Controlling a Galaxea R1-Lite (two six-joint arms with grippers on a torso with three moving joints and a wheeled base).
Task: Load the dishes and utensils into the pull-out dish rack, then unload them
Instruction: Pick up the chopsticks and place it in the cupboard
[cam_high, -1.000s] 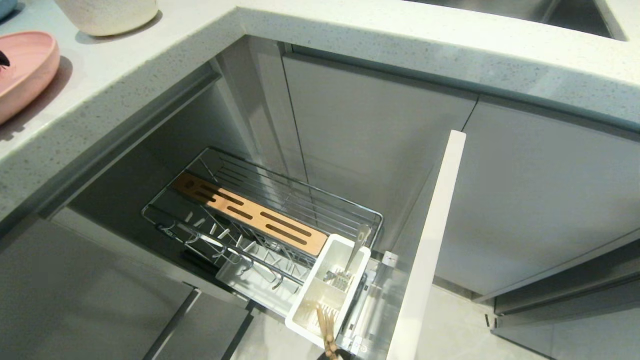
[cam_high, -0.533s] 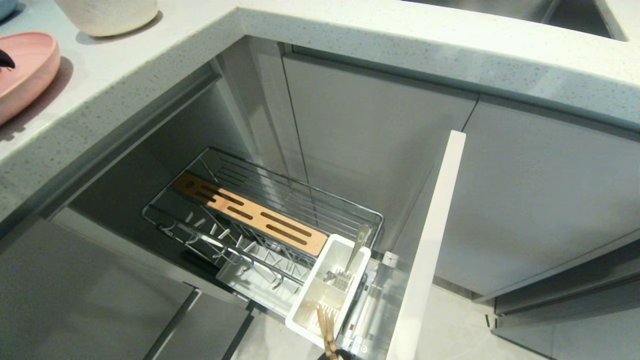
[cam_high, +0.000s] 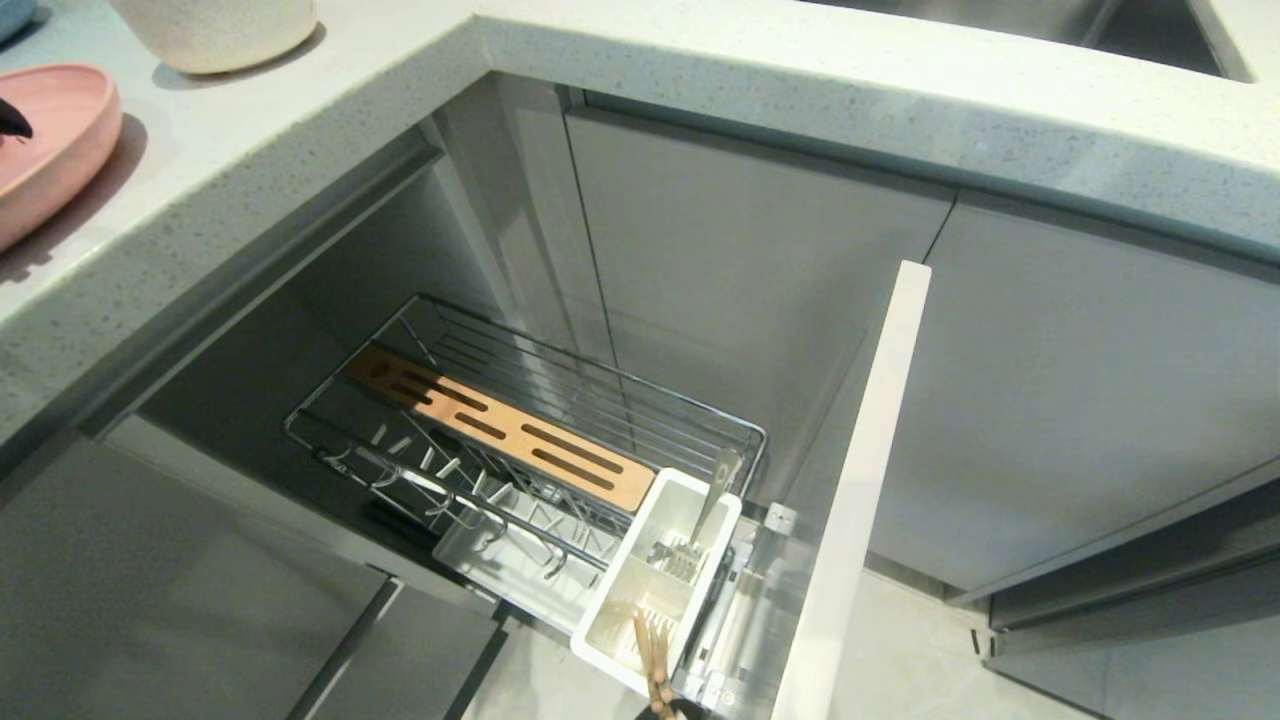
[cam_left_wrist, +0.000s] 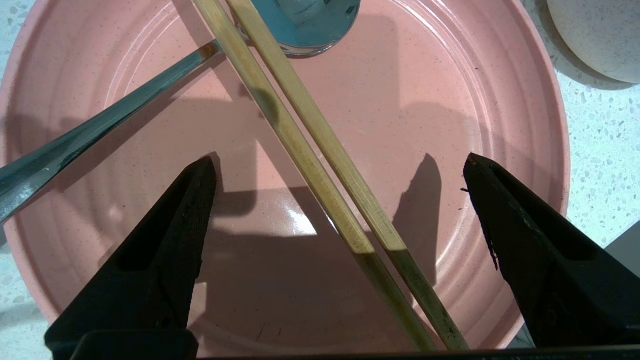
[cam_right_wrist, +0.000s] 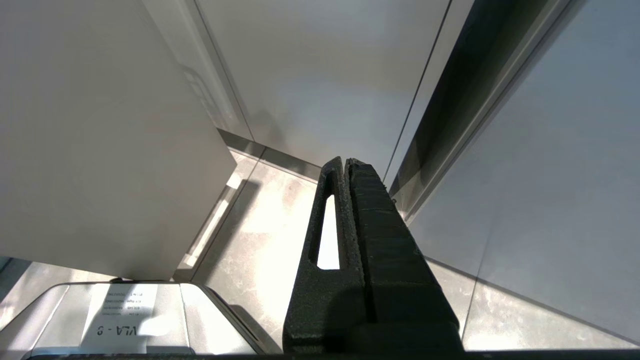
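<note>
The large pink plate (cam_high: 50, 140) lies on the countertop at the far left, and it fills the left wrist view (cam_left_wrist: 440, 100). Across it lie the wooden chopsticks (cam_left_wrist: 320, 145) and the metal spoon (cam_left_wrist: 100, 125). My left gripper (cam_left_wrist: 339, 158) hangs open just above the plate, one finger on each side of the chopsticks and touching neither. The cream-white bowl (cam_high: 215, 30) stands beside the plate. The pull-out dish rack (cam_high: 600, 400) is drawn out below the counter. My right gripper (cam_right_wrist: 345, 161) is shut on nothing, parked low by the cabinets.
The rack's white cutlery tub (cam_high: 655, 570) holds a metal fork and some wooden pieces. Its wooden strip (cam_high: 500, 430) runs along the basket. The pale cabinet front (cam_high: 860, 480) stands out to the right. The countertop edge (cam_high: 250, 200) overhangs the rack.
</note>
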